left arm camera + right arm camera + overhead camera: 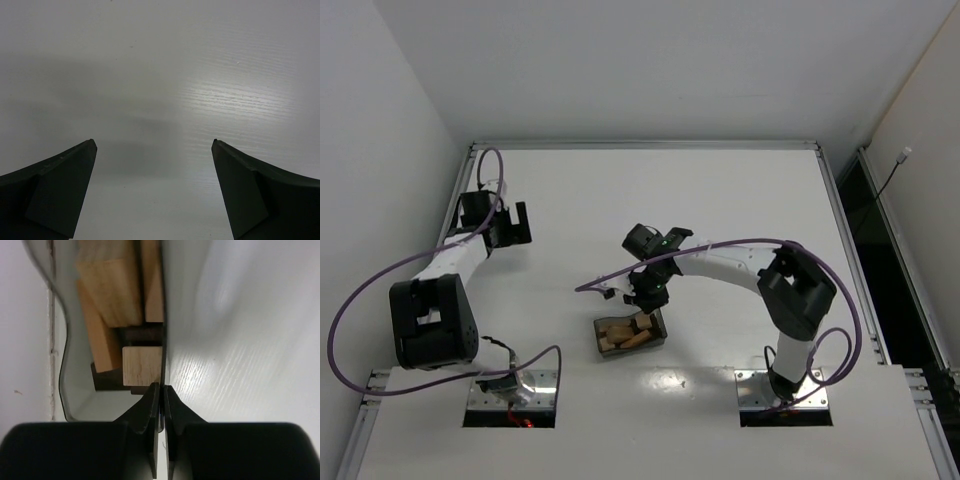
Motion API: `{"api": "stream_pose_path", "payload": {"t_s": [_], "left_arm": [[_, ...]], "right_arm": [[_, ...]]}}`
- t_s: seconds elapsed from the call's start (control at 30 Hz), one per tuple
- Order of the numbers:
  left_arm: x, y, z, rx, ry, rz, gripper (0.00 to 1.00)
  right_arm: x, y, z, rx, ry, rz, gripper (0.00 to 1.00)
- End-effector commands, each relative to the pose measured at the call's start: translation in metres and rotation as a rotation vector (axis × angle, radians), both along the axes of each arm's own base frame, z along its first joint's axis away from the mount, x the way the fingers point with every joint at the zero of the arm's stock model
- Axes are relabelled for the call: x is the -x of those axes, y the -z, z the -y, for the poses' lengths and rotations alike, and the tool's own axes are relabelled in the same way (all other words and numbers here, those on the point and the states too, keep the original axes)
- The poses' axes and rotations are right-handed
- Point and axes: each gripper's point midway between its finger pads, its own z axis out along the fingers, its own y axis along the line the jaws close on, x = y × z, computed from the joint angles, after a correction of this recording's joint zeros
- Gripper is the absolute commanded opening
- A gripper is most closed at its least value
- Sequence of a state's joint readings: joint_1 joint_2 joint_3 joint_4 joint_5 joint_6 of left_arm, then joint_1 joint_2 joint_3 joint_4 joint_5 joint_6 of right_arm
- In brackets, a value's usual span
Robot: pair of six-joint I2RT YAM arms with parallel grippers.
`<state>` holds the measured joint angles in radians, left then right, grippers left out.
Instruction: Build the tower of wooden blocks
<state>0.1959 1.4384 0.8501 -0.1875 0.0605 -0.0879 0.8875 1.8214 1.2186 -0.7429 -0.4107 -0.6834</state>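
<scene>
No standing wood block tower is in view. Several loose tan wood blocks [625, 335] lie in a small dark translucent tray [601, 347] near the table's front middle. In the right wrist view, tan blocks [142, 365] rest on darker ones inside the tray, against its thin side wall [163, 325]. My right gripper [646, 303] [161, 387] is at the tray's far edge, shut, with the wall pinched between its fingertips. My left gripper [510, 228] [154, 145] hovers wide open over bare table at the far left, holding nothing.
The white table [720, 200] has raised rails along its back and sides. The right arm's link [720, 265] arches over the table's middle. A purple cable [595, 285] loops beside the tray.
</scene>
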Motion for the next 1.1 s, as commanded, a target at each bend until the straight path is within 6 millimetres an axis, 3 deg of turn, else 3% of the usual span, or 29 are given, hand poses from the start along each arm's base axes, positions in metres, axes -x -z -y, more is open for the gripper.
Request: {"api": "stream_pose_path", "payload": {"t_s": [0.0, 0.13, 0.23, 0.27, 0.33, 0.37, 0.4, 0.43, 0.5, 0.57, 0.63, 0.67, 0.7, 0.9, 1.07], "left_arm": [[-0.014, -0.015, -0.007, 0.002, -0.012, 0.055, 1.00], [-0.015, -0.012, -0.003, 0.018, 0.004, 0.048, 1.00], [-0.015, -0.012, -0.003, 0.032, -0.008, 0.050, 1.00], [-0.017, -0.015, -0.003, 0.039, -0.017, 0.059, 1.00], [-0.016, -0.014, -0.001, 0.056, -0.031, 0.052, 1.00], [-0.017, -0.017, -0.002, 0.056, -0.031, 0.054, 1.00], [-0.017, -0.017, -0.001, 0.065, -0.040, 0.054, 1.00], [-0.018, -0.020, -0.003, 0.064, -0.058, 0.055, 1.00], [-0.019, -0.022, -0.003, 0.064, -0.058, 0.055, 1.00], [-0.019, -0.020, -0.005, 0.059, -0.066, 0.044, 1.00], [-0.020, -0.020, -0.008, 0.052, -0.076, 0.035, 1.00], [-0.017, -0.018, -0.009, 0.046, -0.085, 0.022, 1.00], [-0.019, -0.018, -0.010, 0.046, -0.085, 0.022, 1.00], [-0.017, -0.021, -0.020, 0.033, -0.106, 0.011, 1.00], [-0.017, -0.024, -0.029, 0.035, -0.107, 0.006, 1.00]], "right_arm": [[-0.007, -0.004, -0.015, -0.041, -0.006, 0.028, 0.00], [-0.024, -0.016, -0.012, -0.045, 0.077, 0.102, 0.00], [-0.058, -0.041, -0.006, -0.060, 0.249, 0.270, 0.00], [-0.091, -0.055, 0.001, -0.067, 0.365, 0.412, 0.00], [-0.121, -0.075, 0.018, -0.078, 0.553, 0.545, 0.00], [-0.142, -0.094, 0.038, -0.055, 0.662, 0.675, 0.00], [-0.158, -0.106, 0.042, -0.088, 0.727, 0.753, 0.00], [-0.175, -0.119, 0.065, -0.056, 0.828, 0.860, 0.00], [-0.193, -0.137, 0.078, -0.079, 0.898, 1.008, 0.00], [-0.200, -0.145, 0.097, -0.041, 0.951, 1.136, 0.00], [-0.210, -0.166, 0.099, -0.078, 0.968, 1.247, 0.00], [-0.210, -0.160, 0.099, -0.069, 0.951, 1.261, 0.00], [-0.211, -0.168, 0.095, -0.107, 0.960, 1.292, 0.00], [-0.206, -0.146, 0.067, 0.018, 0.744, 1.382, 0.00], [-0.194, -0.150, 0.044, 0.032, 0.571, 1.510, 0.00]]}}
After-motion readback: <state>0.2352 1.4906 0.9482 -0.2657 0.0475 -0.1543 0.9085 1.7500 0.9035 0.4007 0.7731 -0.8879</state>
